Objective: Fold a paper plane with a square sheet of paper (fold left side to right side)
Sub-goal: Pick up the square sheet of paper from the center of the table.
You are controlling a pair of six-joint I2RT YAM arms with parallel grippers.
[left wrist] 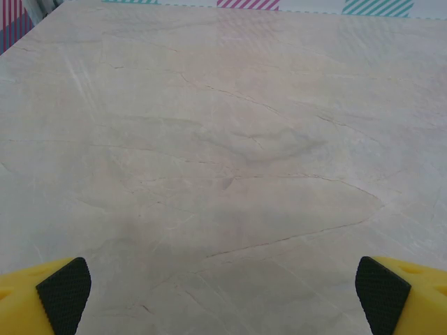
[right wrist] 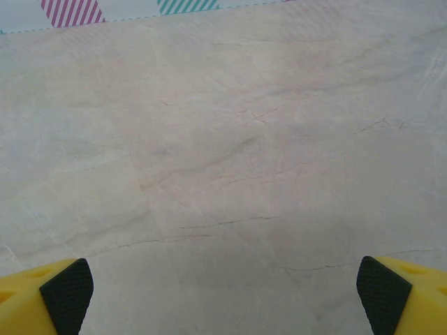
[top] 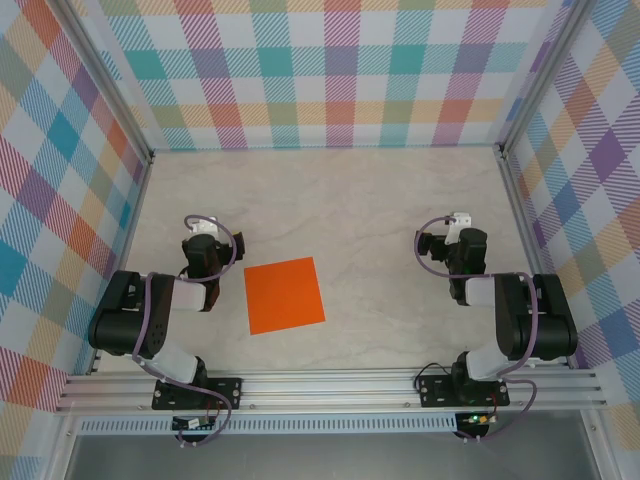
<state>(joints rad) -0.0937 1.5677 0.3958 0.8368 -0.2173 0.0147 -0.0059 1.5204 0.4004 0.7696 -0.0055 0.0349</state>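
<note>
On the table (top: 380, 200), from above: sheet (top: 285, 294) lying flat and unfolded between the two arms, nearer the left one, a little skewed to the table's edge. Left gripper (top: 204, 228) near the sheet's far-left corner, not touching it; right gripper (top: 460, 222) well apart, off to the right. No crease yet (task judged to be at its very start).

From the left wrist: bare marbled surface ahead, pads (left wrist: 64, 293) at the two lower corners, spread wide, holding nothing. No orange in sight.

From the right wrist: much the same, with pads (right wrist: 66, 293) spread wide, nothing between them, bare surface beyond.

Likely trouble from here: thin paper flat on a smooth top, hard to get a fingertip under. Pushing at the left edge apt to slide the whole sheet rightward rather than lift it. Without the right side pinned, risk of a skewed fold with edges not meeting. Too hard a pinch: a crumple or a tear.
</note>
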